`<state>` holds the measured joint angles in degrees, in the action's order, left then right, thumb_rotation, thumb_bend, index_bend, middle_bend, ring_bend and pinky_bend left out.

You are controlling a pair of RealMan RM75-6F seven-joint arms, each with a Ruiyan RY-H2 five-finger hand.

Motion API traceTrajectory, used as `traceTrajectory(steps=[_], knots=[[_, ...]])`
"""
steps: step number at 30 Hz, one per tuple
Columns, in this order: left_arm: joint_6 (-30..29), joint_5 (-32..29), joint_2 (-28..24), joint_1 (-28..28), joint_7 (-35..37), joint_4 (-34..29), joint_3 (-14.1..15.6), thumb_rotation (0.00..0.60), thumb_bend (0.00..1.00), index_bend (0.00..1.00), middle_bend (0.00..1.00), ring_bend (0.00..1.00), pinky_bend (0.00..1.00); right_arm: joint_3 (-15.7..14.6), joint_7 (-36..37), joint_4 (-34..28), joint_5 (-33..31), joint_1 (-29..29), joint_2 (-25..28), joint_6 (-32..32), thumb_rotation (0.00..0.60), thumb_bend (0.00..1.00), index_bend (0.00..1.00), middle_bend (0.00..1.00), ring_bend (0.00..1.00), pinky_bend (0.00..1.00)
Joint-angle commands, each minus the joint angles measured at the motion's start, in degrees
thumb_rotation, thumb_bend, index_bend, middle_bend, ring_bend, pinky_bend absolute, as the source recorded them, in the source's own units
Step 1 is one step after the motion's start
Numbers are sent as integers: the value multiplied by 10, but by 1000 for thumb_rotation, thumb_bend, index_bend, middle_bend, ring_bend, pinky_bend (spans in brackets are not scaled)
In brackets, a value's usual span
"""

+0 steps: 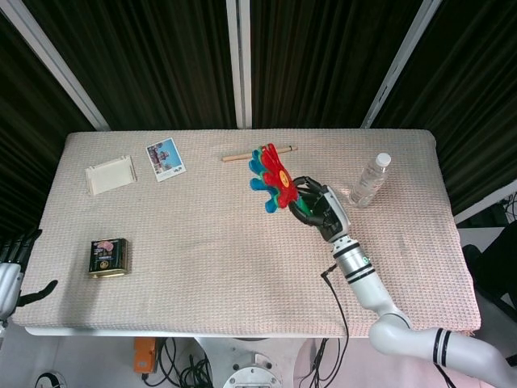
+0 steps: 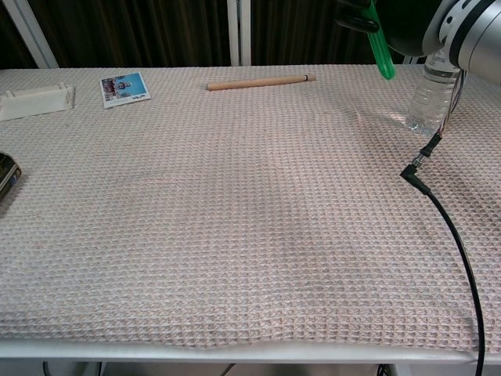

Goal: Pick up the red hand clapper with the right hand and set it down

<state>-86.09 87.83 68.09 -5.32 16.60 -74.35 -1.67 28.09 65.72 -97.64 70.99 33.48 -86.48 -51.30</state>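
Note:
The red hand clapper (image 1: 273, 178), with blue and green layers behind its red palm, is lifted high above the middle of the table. My right hand (image 1: 317, 207) grips its handle, fingers curled around it. In the chest view only the green handle end (image 2: 382, 48) and dark fingers (image 2: 354, 17) show at the top edge; the clapper's palm is out of frame. My left hand (image 1: 11, 267) hangs off the table's left edge with fingers apart, holding nothing.
A wooden stick (image 1: 242, 155) lies at the back middle, a photo card (image 1: 165, 159) and a white holder (image 1: 110, 175) at the back left. A dark tin (image 1: 108, 257) sits front left. A clear water bottle (image 1: 369, 180) stands just right of my right hand.

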Motion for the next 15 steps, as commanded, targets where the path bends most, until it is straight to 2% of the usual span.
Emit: traceTrajectory(steps=[1,4,8,11,15], knots=[[1,0,0,-1,0,0,0,600,178,36,0,0,15,-16,-7,17,76,9,45,60,600,462,898,789,896,961],[1,1,1,-1,0,-1,0,600,179,36,0,0,15,-50,-170,48,107,36,47,64,600,437,896,782,896,962],[4,-2,2,-1,4,1,1,600,178,36,0,0,15,-91,-489,74,120,58,33,38,600,454,892,787,895,969],[4,-2,2,-1,8,3,0,600,179,36,0,0,15,-109,-670,71,84,67,29,36,600,460,888,802,895,984],[4,-1,3,-1,9,4,1,600,179,36,0,0,14,-122,-848,48,-9,79,38,44,600,474,881,822,896,992]])
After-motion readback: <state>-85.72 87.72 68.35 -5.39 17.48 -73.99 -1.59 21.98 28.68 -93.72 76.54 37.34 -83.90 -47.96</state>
